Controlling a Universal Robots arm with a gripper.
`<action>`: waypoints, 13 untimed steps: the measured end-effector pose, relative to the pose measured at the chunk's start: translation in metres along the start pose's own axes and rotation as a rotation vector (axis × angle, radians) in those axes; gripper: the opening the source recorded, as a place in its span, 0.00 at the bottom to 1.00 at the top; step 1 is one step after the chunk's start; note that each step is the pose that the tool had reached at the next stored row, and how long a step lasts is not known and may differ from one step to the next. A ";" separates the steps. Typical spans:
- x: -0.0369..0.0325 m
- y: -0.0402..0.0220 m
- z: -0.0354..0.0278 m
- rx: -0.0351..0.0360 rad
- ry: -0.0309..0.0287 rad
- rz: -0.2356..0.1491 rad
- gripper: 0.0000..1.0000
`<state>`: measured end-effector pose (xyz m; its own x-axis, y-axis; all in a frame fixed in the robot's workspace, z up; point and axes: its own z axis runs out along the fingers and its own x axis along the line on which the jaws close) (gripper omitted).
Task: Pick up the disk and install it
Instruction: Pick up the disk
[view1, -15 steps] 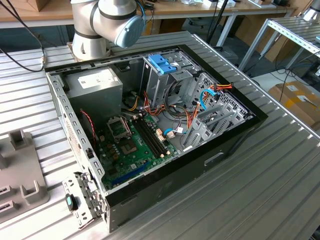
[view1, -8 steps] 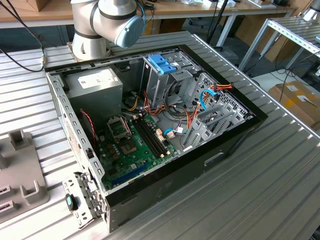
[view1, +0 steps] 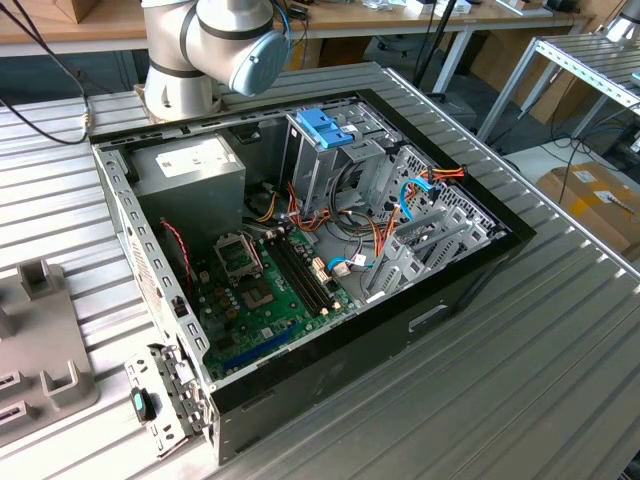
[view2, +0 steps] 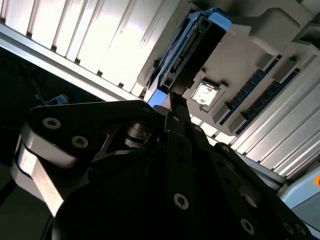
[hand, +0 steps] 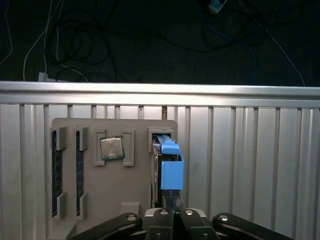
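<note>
Holds the end effector (hand: 171, 200) just beside the disk (hand: 172, 175), standing on its edge in a slot of the grey tray (hand: 135, 187) on the ribbed counter (hand: 250, 165), near a small square chip (hand: 112, 148). The fingers are together, not clamped on it.

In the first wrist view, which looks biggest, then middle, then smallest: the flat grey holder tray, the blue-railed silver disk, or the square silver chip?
1. flat grey holder tray
2. blue-railed silver disk, seen edge-on in its slot
3. square silver chip
</note>
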<state>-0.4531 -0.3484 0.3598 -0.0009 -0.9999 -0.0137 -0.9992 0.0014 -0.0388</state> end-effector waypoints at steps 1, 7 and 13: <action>0.0001 -0.0005 0.0003 0.0000 0.0002 0.005 0.11; 0.0007 -0.0106 0.0037 0.0003 0.0008 0.021 0.11; 0.0013 -0.0126 0.0073 0.0001 0.0011 0.027 0.11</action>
<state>-0.4403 -0.3497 0.3530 -0.0276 -0.9995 -0.0136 -0.9989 0.0281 -0.0385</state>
